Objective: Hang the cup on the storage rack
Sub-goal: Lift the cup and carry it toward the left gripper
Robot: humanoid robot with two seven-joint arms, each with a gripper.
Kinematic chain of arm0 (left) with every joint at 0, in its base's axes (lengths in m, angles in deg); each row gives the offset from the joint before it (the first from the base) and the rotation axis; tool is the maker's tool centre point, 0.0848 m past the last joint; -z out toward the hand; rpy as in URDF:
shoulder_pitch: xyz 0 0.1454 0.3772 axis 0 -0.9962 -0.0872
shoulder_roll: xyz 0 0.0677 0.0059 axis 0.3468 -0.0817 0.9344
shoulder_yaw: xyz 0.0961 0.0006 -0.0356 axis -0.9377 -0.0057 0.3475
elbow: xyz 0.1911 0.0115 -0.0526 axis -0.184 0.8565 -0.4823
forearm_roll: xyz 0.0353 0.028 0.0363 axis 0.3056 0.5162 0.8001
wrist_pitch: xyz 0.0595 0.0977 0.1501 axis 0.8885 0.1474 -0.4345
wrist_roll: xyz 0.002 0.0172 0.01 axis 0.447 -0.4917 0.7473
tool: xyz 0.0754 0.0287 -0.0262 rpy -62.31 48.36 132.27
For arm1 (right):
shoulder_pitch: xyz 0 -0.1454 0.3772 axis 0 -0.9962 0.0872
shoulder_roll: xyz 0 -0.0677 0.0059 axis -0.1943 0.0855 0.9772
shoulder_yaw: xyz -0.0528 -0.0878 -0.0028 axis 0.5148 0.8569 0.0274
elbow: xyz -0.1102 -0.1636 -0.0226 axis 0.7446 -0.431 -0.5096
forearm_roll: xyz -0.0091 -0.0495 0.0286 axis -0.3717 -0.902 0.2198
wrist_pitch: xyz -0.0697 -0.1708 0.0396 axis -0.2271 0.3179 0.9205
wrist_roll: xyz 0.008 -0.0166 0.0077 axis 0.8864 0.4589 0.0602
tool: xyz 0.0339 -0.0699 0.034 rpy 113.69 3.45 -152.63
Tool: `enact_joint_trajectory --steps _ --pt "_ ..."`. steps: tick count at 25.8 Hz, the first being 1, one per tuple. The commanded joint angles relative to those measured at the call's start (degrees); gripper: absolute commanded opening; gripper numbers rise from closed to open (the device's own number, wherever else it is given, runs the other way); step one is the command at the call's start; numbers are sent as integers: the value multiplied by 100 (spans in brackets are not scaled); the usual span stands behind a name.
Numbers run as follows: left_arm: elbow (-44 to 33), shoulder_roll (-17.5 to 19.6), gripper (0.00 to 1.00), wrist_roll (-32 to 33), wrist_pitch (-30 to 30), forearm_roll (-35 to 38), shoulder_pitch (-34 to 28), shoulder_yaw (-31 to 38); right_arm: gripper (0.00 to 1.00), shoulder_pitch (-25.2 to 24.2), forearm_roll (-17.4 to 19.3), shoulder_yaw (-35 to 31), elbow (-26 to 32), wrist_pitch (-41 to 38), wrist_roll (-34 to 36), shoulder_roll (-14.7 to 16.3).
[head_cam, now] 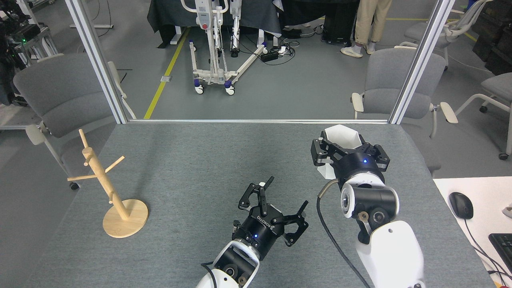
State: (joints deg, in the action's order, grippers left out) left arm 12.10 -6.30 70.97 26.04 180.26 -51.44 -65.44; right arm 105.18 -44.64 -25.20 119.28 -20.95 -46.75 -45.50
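We count one cup, clamped in our right hand above the worktop near its far right. One storage rack stands at the left edge, well apart. Our left hand is spread wide, holding nothing.

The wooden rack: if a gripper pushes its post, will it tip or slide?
The storage rack probably tips rather than slides: its post is tall and slim over a flat disc base. It looks light, and the grey table covering seems grippy.
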Motion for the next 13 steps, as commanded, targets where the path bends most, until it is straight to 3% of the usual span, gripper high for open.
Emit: enact_joint_trajectory --steps 1,13 --pt "104 -12 99 44 -73 1 283 -162 0 -10 -127 111 0 130 -13 -80" --pt "447 -38 99 229 -565 -60 792 -399 0 -142 -241 533 -122 218 -4 -265"
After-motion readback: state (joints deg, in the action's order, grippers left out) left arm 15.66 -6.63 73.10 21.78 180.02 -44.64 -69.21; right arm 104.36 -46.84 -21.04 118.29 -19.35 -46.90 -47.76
